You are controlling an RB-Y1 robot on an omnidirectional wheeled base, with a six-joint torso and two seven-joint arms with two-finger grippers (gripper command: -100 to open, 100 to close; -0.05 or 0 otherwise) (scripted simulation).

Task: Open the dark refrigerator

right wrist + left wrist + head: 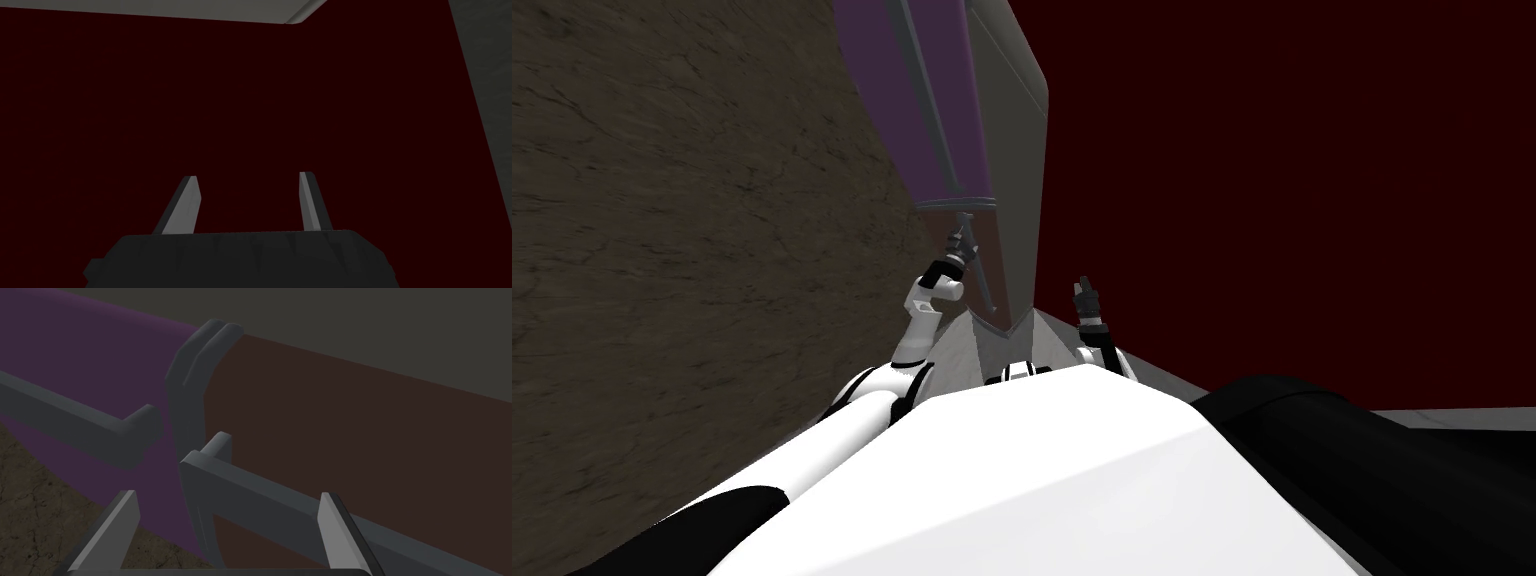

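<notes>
Refrigerator point(192, 383): close in front of the left arm. It shows two door panels split by a rounded grey trim.
Doors: a red-brown door point(360, 433) on one side of the trim and a purple door point(85, 348) on the other.
Door handle point(265, 495): a grey bar standing off the red-brown door. Its squared end sits next to the trim.
Second bar point(75, 420): a similar grey handle on the purple door, well off to one side of the jaws.
Handle relative to jaws: the bar's end lies just ahead of the left gripper point(226, 494), within the gap. From there the bar runs on behind one finger point(335, 533); I cannot tell whether they touch.
Left jaws: spread wide, pinching nothing.
Left arm: in the head view the forearm rises from the shoulder and bends at the white wrist. The hand points up at the doors, just below the purple panel's lower edge.
Right gripper point(248, 175): raised beside the refrigerator's grey edge and facing a flat dark red surface point(250, 100).
Right jaws: apart and empty.
Wall point(35, 518): brown and cracked (seen past the purple door's edge).
</notes>
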